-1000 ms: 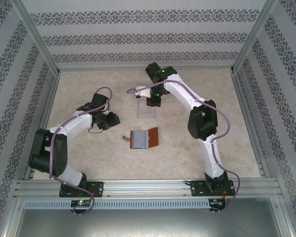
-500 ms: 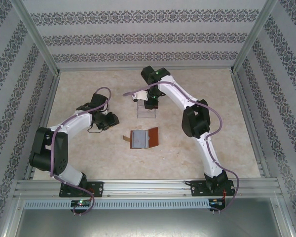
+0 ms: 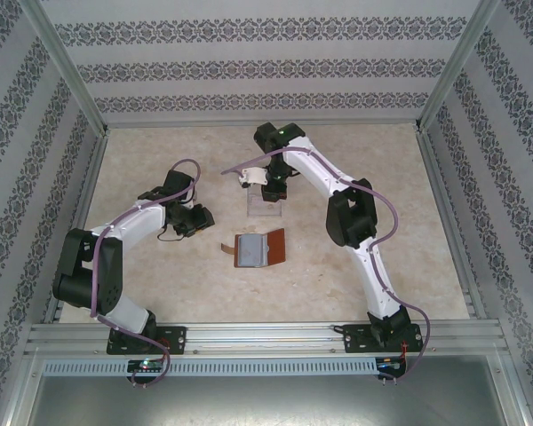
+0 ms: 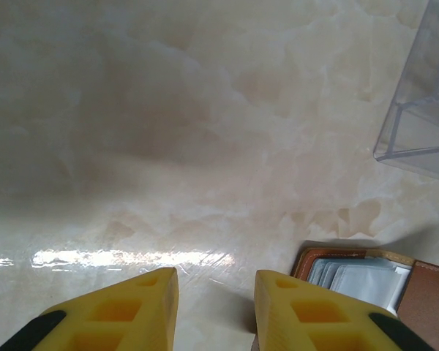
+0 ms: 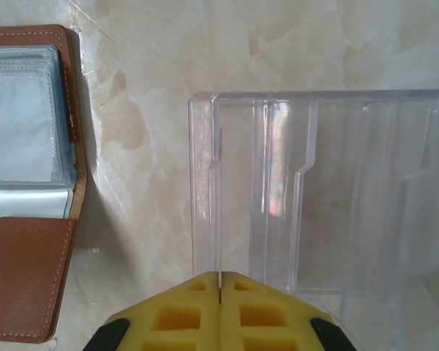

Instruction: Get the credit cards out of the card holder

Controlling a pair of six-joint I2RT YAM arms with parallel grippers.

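One card holder (image 3: pixel 259 249) lies open on the tabletop (image 3: pixel 391 177), credit cards (image 4: pixel 362 281) sleeved inside. Left end effector (image 4: pixel 214 276), released, sits at its 9 o'clock. Right end effector (image 5: pixel 219 278) is clenched over the clear tray (image 5: pixel 314 190). Best to pinch one card edge.

clear ribbed tray (image 5: pixel 329 190) | lying on marble tabletop (image 3: pixel 160 284) | patterned walls (image 3: pixel 249 71) around

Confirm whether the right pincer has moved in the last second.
Yes. In the top view the right pincer has crept slightly toward the near edge of the table, further over the clear tray, which has also shifted slightly that way.
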